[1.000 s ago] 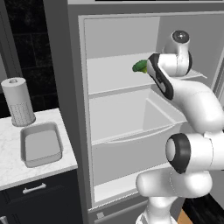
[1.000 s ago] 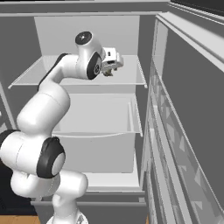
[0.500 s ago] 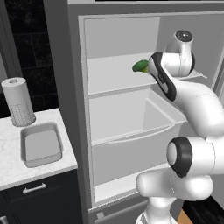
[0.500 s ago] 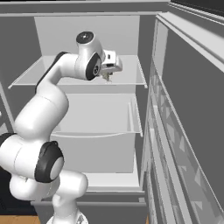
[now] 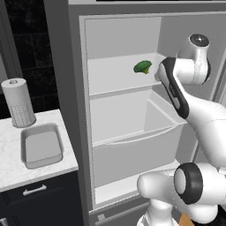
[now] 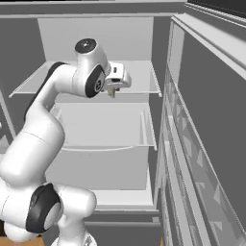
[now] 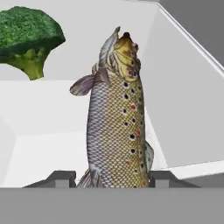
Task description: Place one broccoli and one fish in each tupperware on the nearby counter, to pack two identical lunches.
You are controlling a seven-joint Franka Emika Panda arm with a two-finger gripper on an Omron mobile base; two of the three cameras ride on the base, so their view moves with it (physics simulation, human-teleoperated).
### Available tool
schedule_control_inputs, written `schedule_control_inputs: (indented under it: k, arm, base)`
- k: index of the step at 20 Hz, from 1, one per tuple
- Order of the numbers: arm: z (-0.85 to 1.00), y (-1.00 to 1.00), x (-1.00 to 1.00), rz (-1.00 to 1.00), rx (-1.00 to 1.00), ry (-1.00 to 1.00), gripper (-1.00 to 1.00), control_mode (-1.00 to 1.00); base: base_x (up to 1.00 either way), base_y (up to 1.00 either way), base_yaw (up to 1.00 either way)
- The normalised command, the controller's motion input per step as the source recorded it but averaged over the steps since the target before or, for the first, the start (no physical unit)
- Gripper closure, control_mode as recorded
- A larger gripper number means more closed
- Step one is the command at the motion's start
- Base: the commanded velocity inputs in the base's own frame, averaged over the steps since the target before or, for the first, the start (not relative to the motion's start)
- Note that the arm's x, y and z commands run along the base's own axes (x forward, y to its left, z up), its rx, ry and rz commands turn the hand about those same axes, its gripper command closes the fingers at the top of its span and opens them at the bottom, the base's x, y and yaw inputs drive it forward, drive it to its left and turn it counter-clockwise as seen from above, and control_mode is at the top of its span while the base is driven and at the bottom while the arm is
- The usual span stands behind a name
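The claw [image 7: 113,177] is closed on a fish [image 7: 115,118], whose speckled body runs up the middle of the hand view between the two dark fingertips [image 7: 60,178]. In the left base view the arm reaches into the open fridge [image 5: 128,128] at upper right. A broccoli [image 5: 142,66] lies on the upper shelf [image 5: 114,77], just beside the fish, at upper left of the hand view. One tupperware [image 5: 41,145] sits on the tabletop [image 5: 13,165] at lower left, beside a paper towel roll [image 5: 18,102], and it looks empty. Packing seems barely begun: this first fish must be carried over, the broccoli follows, and another lunch is left to fill.
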Motion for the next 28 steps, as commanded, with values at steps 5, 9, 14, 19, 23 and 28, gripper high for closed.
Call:
schedule_control_inputs:
  k: [5, 9, 14, 19, 23, 28]
  arm:
    - [-0.12, 0.05, -1.0, -0.03, 0.0, 0.01, 1.0, -1.0]
    - [-0.28, 0.16, -1.0, 0.0, 0.04, 0.02, 1.0, -1.0]
    - [-0.36, 0.72, -1.0, -0.02, 0.05, 0.04, 1.0, -1.0]
    - [-0.46, 0.95, -0.99, -0.07, 0.03, 0.01, 1.0, -1.0]
    - [-0.39, 0.5, -0.74, -0.14, 0.18, 0.07, 1.0, -1.0]
    - [-0.32, 0.03, -0.39, -0.32, 0.28, 0.14, 1.0, -1.0]
  base:
    - [0.0, 0.0, 0.0]
    - [0.0, 0.0, 0.0]
    - [0.0, 0.0, 0.0]
    - [0.0, 0.0, 0.0]
    - [0.0, 0.0, 0.0]
    - [0.0, 0.0, 0.0]
